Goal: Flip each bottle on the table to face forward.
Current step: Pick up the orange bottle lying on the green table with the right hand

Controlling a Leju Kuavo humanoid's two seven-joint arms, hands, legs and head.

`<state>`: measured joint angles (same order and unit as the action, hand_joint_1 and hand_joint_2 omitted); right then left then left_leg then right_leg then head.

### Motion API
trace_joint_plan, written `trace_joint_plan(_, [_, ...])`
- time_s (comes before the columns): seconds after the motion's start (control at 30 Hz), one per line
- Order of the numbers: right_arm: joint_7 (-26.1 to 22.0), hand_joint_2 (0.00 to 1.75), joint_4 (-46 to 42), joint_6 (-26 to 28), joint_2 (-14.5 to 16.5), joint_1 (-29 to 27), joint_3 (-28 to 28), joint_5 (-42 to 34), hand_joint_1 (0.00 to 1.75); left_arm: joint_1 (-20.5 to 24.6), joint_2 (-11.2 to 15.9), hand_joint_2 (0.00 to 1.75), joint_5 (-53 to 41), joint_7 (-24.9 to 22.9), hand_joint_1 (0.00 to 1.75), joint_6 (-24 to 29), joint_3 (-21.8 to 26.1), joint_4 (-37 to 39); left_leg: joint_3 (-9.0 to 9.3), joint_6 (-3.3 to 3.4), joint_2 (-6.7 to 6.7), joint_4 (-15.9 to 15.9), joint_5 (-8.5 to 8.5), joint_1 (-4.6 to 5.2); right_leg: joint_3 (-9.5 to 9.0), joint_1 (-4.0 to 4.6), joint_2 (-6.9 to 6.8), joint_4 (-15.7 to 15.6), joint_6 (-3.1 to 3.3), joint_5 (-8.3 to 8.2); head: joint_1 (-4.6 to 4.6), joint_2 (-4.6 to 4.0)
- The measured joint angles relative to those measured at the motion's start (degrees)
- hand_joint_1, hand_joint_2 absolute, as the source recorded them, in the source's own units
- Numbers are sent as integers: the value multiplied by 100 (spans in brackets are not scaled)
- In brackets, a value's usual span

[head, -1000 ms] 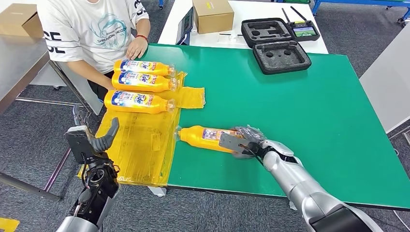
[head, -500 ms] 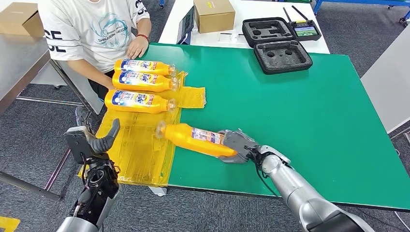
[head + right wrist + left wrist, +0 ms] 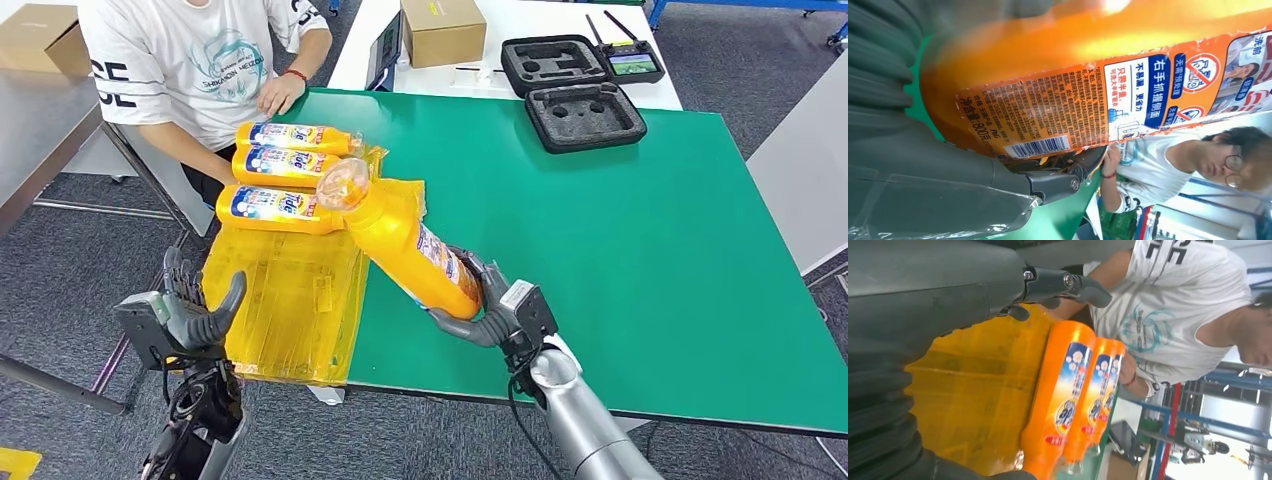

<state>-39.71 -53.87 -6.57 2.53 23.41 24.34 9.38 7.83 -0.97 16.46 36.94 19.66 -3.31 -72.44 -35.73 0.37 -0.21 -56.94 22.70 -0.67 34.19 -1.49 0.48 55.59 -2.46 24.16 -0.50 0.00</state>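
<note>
Above green table [image 3: 640, 220], right hand [image 3: 490, 305] holds tilted orange bottle [image 3: 405, 240].

One orange bottle [image 3: 411, 248] is held clear of the green table, tilted, clear cap end raised toward the row, base lowest; its back label with barcode [image 3: 1083, 112] is seen. Three matching orange bottles [image 3: 288, 167] lie side by side on the yellow sheet [image 3: 292, 305], blue front labels up, caps pointing right.
</note>
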Motion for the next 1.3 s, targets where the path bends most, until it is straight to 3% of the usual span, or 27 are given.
trace_joint_plan(0.27, [-15,175,53,-63,214,-80,-19,-94,175,-242,-75,175,244,-466,0,-931,-241,-488,0,1,-1,-1,-1,1,-1,-2,-2,0,-1,-1,0,0])
trace_joint_plan(0.5, [-15,175,496,-8,597,-133,97,-37,175,-252,-149,175,446,-1011,0,-2011,-1060,-698,-1,0,-1,-1,0,1,2,-1,-2,0,-1,-1,-1,0])
trace_joint_plan(0.77, [-15,175,709,19,776,-190,151,-39,175,-202,-180,175,532,-1068,0,-2169,-1493,-704,-2,-1,-1,0,1,1,4,-1,-1,0,0,-1,0,0])
trace_joint_plan(1.07, [-15,175,772,55,781,-290,142,-154,175,127,-171,175,776,-1175,0,-2738,-1808,-520,-3,0,-1,-1,0,2,5,-2,-4,-1,-2,-2,-1,0])
trace_joint_plan(1.3, [-16,175,773,55,778,-335,128,-172,175,215,-167,175,834,-1173,0,-2855,-1877,-430,-3,0,-1,-1,0,2,6,-2,-4,-1,-2,-2,-1,0])
